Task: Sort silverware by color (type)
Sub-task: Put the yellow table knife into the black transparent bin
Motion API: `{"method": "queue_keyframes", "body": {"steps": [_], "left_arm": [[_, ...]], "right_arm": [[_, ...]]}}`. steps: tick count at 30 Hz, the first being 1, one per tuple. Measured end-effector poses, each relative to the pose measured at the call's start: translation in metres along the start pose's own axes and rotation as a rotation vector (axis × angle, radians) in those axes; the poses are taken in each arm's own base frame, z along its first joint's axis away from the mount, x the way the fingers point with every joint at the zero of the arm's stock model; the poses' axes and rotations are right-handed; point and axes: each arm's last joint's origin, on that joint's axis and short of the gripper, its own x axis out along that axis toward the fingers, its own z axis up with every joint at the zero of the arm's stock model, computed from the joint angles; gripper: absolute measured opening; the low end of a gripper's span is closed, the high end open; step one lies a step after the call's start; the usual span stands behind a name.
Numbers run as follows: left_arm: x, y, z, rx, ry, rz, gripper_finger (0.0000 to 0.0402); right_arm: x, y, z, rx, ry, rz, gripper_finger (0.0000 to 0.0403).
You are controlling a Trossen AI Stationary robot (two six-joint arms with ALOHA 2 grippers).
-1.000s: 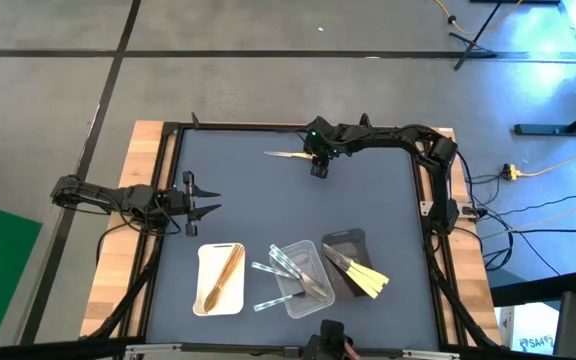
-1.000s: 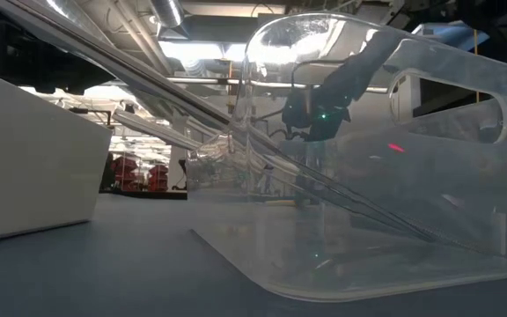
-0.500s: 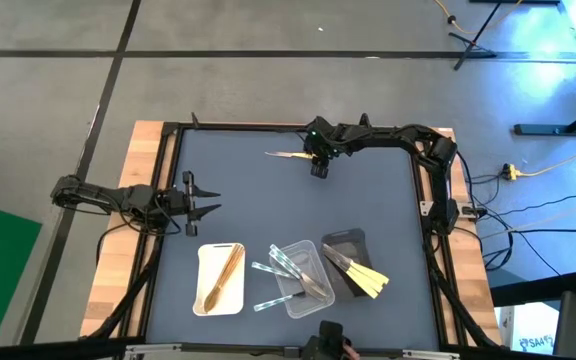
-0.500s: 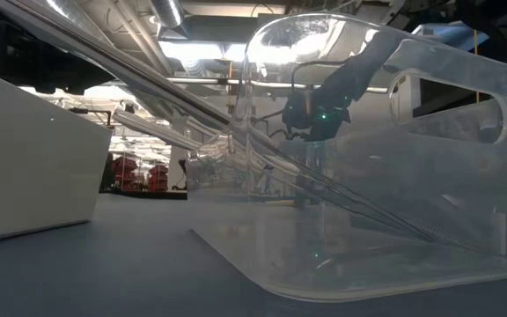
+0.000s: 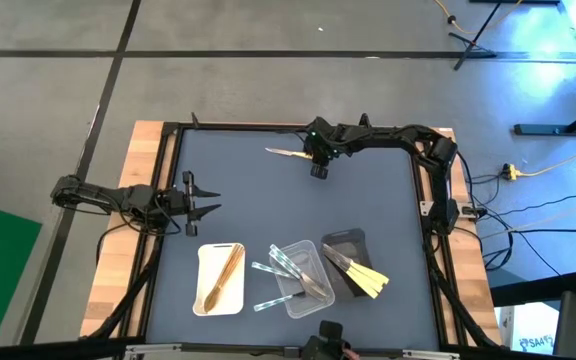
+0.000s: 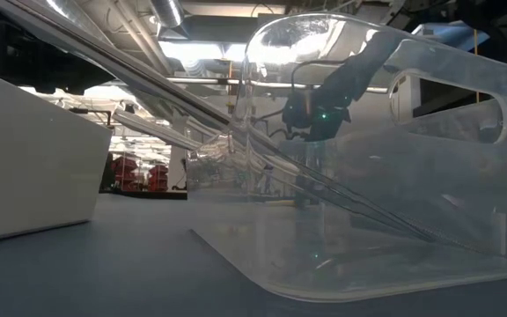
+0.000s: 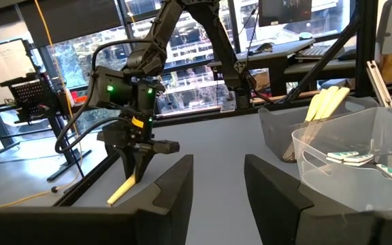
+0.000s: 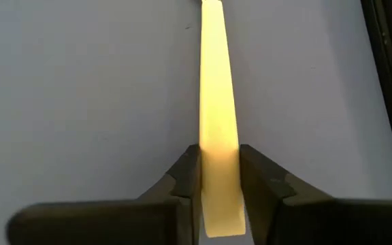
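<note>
A pale yellow utensil (image 5: 286,153) lies at the far middle of the table, and my right gripper (image 5: 313,160) is shut on its right end. The left wrist view shows that gripper (image 7: 136,160) with the utensil (image 7: 122,190) slanting down below it. At the table's left edge my left gripper (image 5: 206,197) stays open and holds nothing. Brown wooden utensils lie in the white tray (image 5: 204,262), ones with teal-and-white handles in the clear tray (image 5: 311,249), and pale yellow ones stick out of the black tray (image 5: 348,238). My right gripper pinches the utensil's handle (image 8: 220,146) by its two long edges between the two fingers (image 8: 188,170), close to the handle's end. The fingers slant down from the table's right side and lie along the utensil. Its other end (image 7: 114,199) reaches down to the table.
The three trays stand side by side at the near middle of the table. In the low view the clear tray (image 6: 385,202) and the white tray (image 6: 25,158) fill the foreground. A black frame (image 5: 168,180) runs round the table.
</note>
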Motion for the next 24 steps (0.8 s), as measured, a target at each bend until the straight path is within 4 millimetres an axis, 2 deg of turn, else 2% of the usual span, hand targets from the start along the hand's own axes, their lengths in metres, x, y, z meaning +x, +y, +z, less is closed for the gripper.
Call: {"method": "queue_keyframes", "body": {"steps": [4,15,24], "left_arm": [[0.000,0.000,0.000,0.000,0.000,-0.001,0.0126],[0.000,0.000,0.000,0.000,0.000,-0.001,0.0126],[0.000,0.000,0.000,0.000,0.000,0.000,0.0126]], "right_arm": [[0.000,0.000,0.000,0.000,0.000,-0.001,0.0051],[-0.001,0.000,0.000,0.002,0.001,-0.002,0.0049],[-0.021,0.000,0.000,0.015,0.007,0.000,0.0048]]}}
